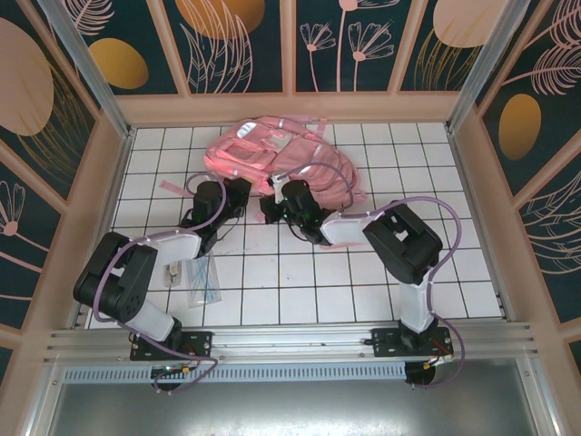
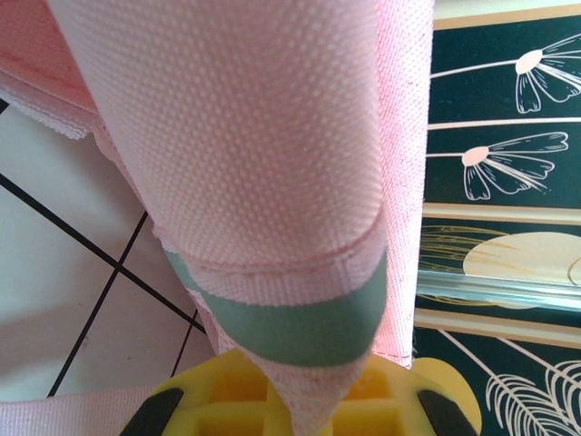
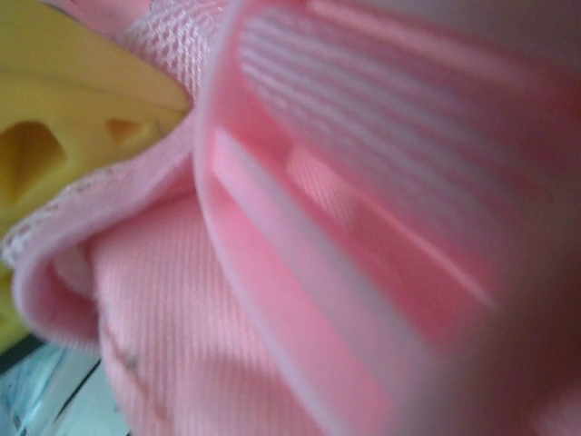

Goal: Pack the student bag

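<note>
Since the left pincer [image 1: 236,189] and right pincer [image 1: 278,193] are both clamped on thin fabric at the near edge of the bag [image 1: 272,154], far middle of the desk [image 1: 445,272], any lift might slip the cloth free or just drag it all along, imo.

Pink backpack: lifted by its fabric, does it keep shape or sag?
Probably floppy: the student bag lies slumped on the tiled table, its fabric folding at the left gripper. Coarse weave looks grippy, likely not slippery. Unlikely to roll.
</note>
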You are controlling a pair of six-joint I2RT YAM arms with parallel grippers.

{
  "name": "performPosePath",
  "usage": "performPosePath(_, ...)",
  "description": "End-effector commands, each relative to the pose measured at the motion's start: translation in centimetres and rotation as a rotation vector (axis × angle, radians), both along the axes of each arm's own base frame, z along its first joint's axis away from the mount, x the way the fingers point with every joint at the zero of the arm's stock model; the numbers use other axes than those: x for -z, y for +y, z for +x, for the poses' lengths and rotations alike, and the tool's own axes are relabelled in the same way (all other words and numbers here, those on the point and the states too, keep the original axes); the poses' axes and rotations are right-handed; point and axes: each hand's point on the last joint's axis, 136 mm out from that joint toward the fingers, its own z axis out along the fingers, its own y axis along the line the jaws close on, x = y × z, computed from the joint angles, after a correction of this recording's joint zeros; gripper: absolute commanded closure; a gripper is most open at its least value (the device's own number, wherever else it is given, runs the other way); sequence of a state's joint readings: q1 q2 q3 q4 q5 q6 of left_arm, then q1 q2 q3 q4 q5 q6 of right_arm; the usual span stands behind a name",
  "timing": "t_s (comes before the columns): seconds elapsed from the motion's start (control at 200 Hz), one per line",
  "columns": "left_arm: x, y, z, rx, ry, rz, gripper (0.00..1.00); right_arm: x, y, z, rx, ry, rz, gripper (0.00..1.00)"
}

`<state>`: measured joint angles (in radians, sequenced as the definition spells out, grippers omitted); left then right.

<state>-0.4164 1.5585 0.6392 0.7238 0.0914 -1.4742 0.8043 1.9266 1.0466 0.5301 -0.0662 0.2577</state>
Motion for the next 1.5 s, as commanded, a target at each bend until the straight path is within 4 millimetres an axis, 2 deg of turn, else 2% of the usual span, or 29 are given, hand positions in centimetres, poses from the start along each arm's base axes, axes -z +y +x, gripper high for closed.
performPosePath(0.0, -2.7, 0.5, 1.3, -0.034, -0.099, 0.022, 1.00, -1.7, -2.6, -0.8, 0.004, -0.018, -0.044, 1.00)
performPosePath(0.215, -0.9, 0.9, 3.2, -0.034, -0.079, 0.059, 1.00, 1.6, -7.4, -4.4, -0.033, 0.148, -0.178, 1.00)
performPosePath(0.33, -0.6, 0.5, 3.6, -0.011, -0.075, 0.062, 1.00, 2.2, -10.6, -5.1, 0.000, 0.183, -0.242, 1.00)
performPosePath(0.38, -0.8, 0.2, 3.6, 0.007, -0.082, 0.053, 1.00, 2.0, -11.2, -5.2, 0.004, 0.186, -0.256, 1.00)
performPosePath(0.445, -1.1, -0.3, 3.6, 0.028, -0.082, 0.037, 1.00, 1.0, -10.8, -5.2, -0.007, 0.171, -0.235, 1.00)
performPosePath(0.53, -1.6, -1.0, 3.2, 0.045, -0.088, 0.004, 1.00, -0.3, -9.0, -5.1, -0.036, 0.163, -0.157, 1.00)
performPosePath(0.725, -3.6, -2.7, 2.1, 0.066, -0.105, -0.027, 1.00, -2.2, -3.9, -4.3, -0.102, 0.137, -0.021, 0.74)
performPosePath(0.855, -4.7, -2.7, 1.7, 0.054, -0.115, -0.054, 1.00, -3.3, -2.3, -2.7, -0.089, 0.084, 0.068, 0.51)
performPosePath(0.95, -5.4, -2.9, 1.3, 0.055, -0.121, -0.071, 1.00, -3.5, -1.4, -1.3, -0.079, 0.058, 0.087, 0.44)
performPosePath(1.161, -6.7, -3.2, 0.4, 0.071, -0.134, -0.114, 1.00, -3.7, -1.8, 2.3, 0.006, 0.005, 0.092, 0.41)
performPosePath(1.376, -7.1, -3.9, -0.2, 0.098, -0.131, -0.140, 1.00, -4.2, -0.3, 3.8, 0.012, -0.065, 0.071, 0.42)
performPosePath(1.496, -7.0, -4.5, -0.5, 0.120, -0.125, -0.167, 1.00, -4.1, -0.4, 5.0, 0.077, -0.087, 0.061, 0.45)
